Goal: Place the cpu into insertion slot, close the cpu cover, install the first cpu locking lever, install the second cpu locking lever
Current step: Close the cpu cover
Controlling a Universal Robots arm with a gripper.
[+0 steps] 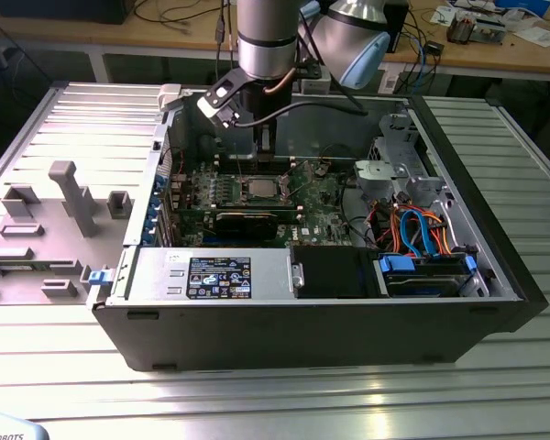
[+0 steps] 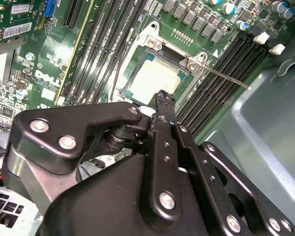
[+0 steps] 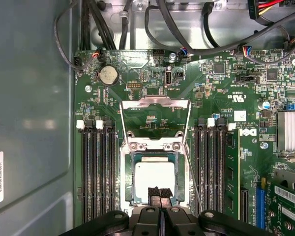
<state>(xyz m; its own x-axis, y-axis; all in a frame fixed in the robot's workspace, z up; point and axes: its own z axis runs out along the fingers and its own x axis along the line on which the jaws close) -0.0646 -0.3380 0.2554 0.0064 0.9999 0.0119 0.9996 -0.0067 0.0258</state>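
Pincer: I am seeing one pincer (image 3: 160,192) (image 2: 164,94) in both wrist views. Its two fingers are pressing together with nothing between them.
Pincer position: the tip is hanging over the edge of the cpu nearest the fingers. I cannot tell whether it is touching the metal top.
Cpu: one cpu (image 3: 154,179) (image 2: 155,81) (image 1: 259,190) is lying flat and square inside the insertion slot, its silver-grey top facing up.
Insertion slot: one insertion slot (image 3: 132,162) (image 2: 146,44) is framing the chip on all sides. Two screws (image 3: 132,146) (image 3: 176,146) are sitting along its far edge.
Locking levers: I am making out two thin locking levers (image 3: 192,172) (image 2: 226,77), bare rods sticking out beside the slot and not latched down.
Cpu cover: one cpu cover (image 3: 155,102) is standing swung open beyond the slot, green board showing through its square window.
Memory slots: two banks of long black memory slots (image 3: 98,167) (image 3: 211,167) are running along either side of the slot.
Coin battery: one coin battery (image 3: 108,75) is sitting farther along the board, past the cover.
Arm: in the exterior view, one arm (image 1: 266,37) is reaching down into one open computer case (image 1: 302,335).
Surface: the case is resting on a ribbed metal surface (image 1: 275,394).
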